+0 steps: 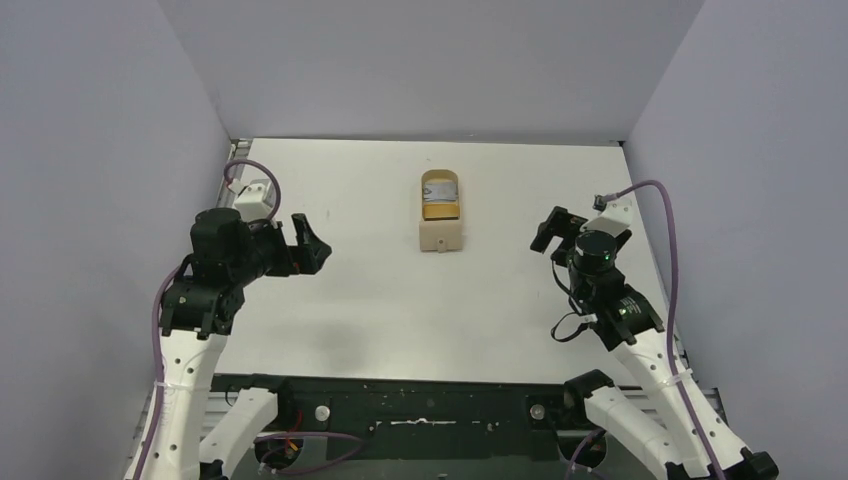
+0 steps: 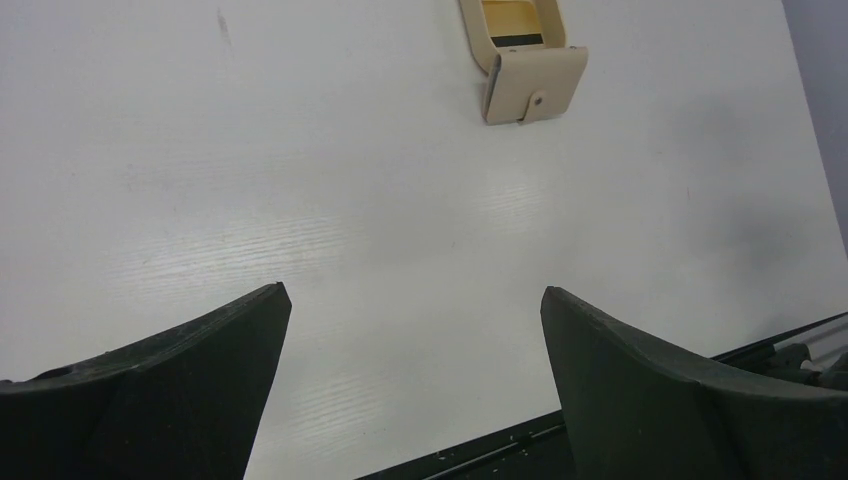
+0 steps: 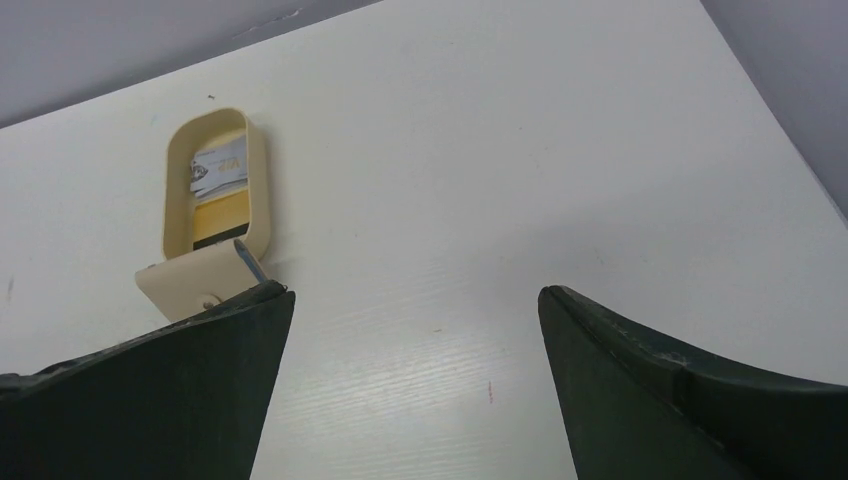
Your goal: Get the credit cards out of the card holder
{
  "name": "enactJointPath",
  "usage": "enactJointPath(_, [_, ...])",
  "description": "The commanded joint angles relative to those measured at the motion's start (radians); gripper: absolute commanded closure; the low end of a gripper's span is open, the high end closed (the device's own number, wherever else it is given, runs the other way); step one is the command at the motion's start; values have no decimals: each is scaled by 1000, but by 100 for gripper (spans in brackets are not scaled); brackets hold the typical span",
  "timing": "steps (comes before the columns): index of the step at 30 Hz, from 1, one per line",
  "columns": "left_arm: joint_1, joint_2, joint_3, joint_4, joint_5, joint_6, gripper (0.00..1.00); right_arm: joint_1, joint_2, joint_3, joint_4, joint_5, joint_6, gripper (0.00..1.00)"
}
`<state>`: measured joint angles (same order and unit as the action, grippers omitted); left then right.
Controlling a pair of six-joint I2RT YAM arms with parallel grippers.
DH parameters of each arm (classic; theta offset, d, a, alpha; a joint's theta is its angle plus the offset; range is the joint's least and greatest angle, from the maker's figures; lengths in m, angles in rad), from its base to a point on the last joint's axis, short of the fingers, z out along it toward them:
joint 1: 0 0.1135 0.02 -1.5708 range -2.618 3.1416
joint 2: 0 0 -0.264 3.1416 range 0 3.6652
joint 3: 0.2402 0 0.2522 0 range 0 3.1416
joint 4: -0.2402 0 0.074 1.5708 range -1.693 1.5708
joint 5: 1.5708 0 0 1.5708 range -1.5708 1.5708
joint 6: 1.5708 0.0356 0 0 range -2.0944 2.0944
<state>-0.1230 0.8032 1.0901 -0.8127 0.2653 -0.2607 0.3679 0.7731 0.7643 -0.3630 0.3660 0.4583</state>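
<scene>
Left gripper (image 1: 308, 243) and right gripper (image 1: 552, 230) hang wide apart, nothing held, at the left and right of the table (image 1: 340, 330) in the top view. Card holder (image 1: 441, 237) lies between them, far-middle, closed and leaning on the near end of an open tray, where cards (image 1: 440, 208) sit exposed. Left wrist view: fingers spread, holder far right and well apart, a yellow card with a dark stripe showing. Right wrist view: fingers spread, holder far left, a pale card above a yellow one in the tray. Likely ready pose, holder still closed.
</scene>
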Motion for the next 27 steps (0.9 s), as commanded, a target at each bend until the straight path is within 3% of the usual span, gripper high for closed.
enactJointPath(1, [-2, 35, 62, -7, 38, -29, 3, 5, -50, -10, 59, 67, 11, 0])
enactJointPath(5, [4, 43, 36, 0, -16, -40, 3, 3, -48, -1, 37, 6, -61, 0])
enactJointPath(12, [3, 46, -102, 154, 111, -80, 3, -13, 121, 25, 32, -160, -75, 1])
enactJointPath(19, [-19, 62, -232, 275, 127, -167, 3, -1, 466, 52, 180, -417, -93, 10])
enactJointPath(27, [-51, 77, -296, 340, 161, -221, 3, 10, 723, 42, 556, -631, -110, 16])
